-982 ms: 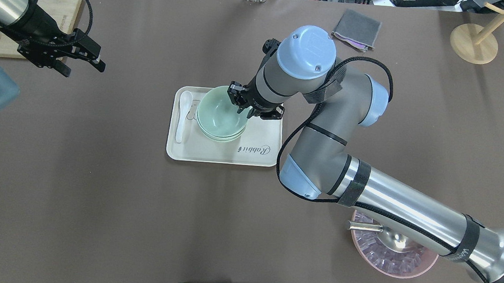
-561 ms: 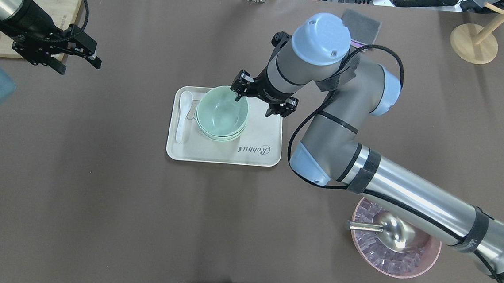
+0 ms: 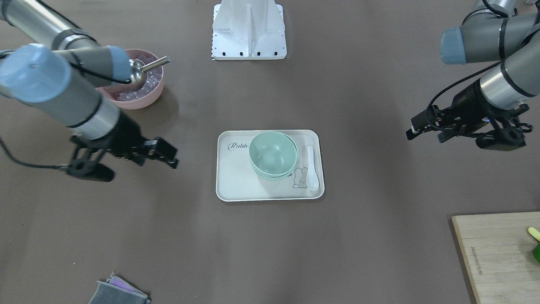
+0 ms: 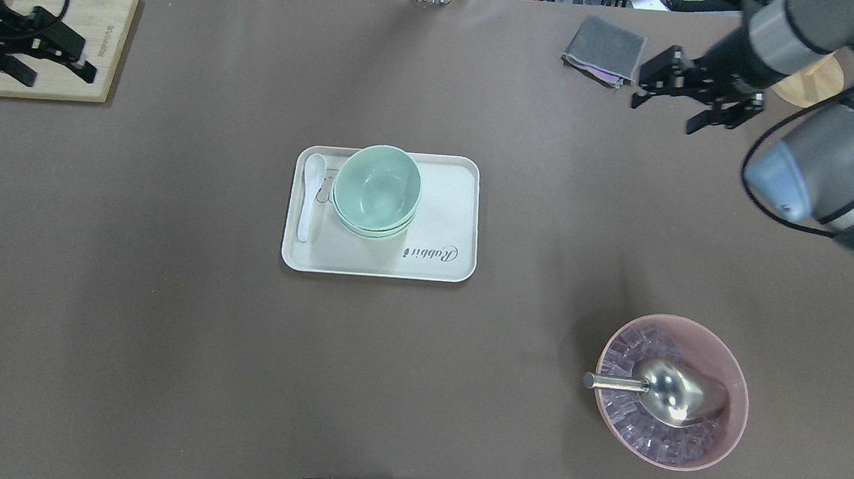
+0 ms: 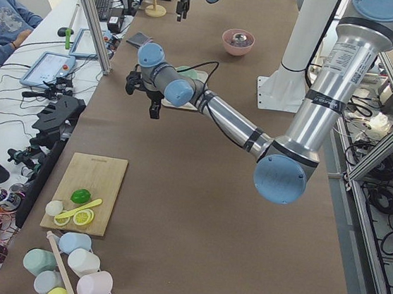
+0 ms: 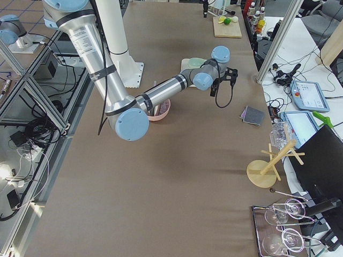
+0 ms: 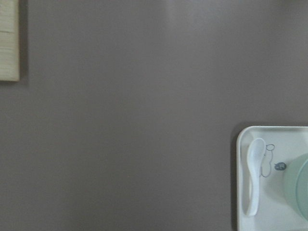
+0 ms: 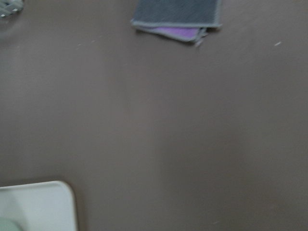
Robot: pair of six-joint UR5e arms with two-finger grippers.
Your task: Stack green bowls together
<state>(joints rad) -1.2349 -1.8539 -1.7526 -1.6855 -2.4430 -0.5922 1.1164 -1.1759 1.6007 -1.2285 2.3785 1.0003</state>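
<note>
All the green bowls [image 4: 376,189] I can see are nested in one stack on the cream tray [image 4: 443,225], just beside the white spoon [image 4: 310,194]. I judge the stacking done, with no loose bowl left to add. My right gripper [image 4: 663,115] hangs well apart from the tray, near the grey cloth [image 4: 604,50], fingers spread and holding nothing. My left gripper [image 4: 61,79] hovers by the wooden cutting board [image 4: 111,22], fingers also apart, empty.

mint-green bowls [image 4: 376,189], cream tray [image 4: 443,218], pink bowl [image 4: 729,433]
</note>
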